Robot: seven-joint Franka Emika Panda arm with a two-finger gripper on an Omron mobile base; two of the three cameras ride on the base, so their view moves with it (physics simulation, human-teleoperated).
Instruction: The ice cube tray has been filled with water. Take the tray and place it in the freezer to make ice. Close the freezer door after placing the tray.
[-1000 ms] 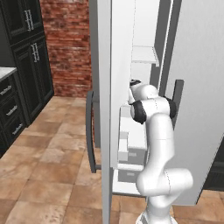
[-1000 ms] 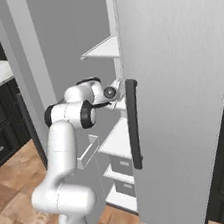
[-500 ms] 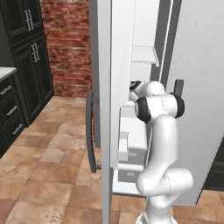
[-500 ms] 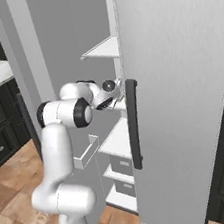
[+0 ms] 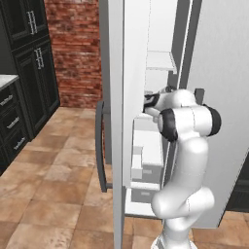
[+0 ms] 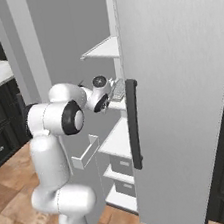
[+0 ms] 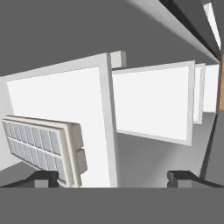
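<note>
The pale grey ice cube tray (image 7: 41, 146), its square cells full of bluish water (image 7: 30, 140), lies on a white shelf inside the freezer (image 6: 119, 138). The right base view has the tray (image 6: 118, 89) on the middle shelf, just ahead of my hand. My gripper (image 7: 111, 178) is open, its fingertips (image 7: 43, 178) wide apart, the left one close beside the tray's near end and nothing between them. My gripper (image 6: 110, 95) reaches into the compartment at mid-shelf height, as does my gripper (image 5: 147, 100) in the left base view. The freezer door (image 5: 116, 121) stands open.
The open door's dark bar handle (image 5: 100, 146) is to my left, and a white door bin (image 6: 87, 153) hangs inside it near my elbow. Grey drawers (image 6: 120, 166) sit below the shelves. The wide plain door (image 6: 183, 99) with its handle (image 6: 132, 123) is to the right. Black cabinets (image 5: 19, 73) stand far left.
The jaws have gone from shut to wide open, letting go of the tray, which now rests on the shelf. My elbow has swung outward, away from the freezer door.
</note>
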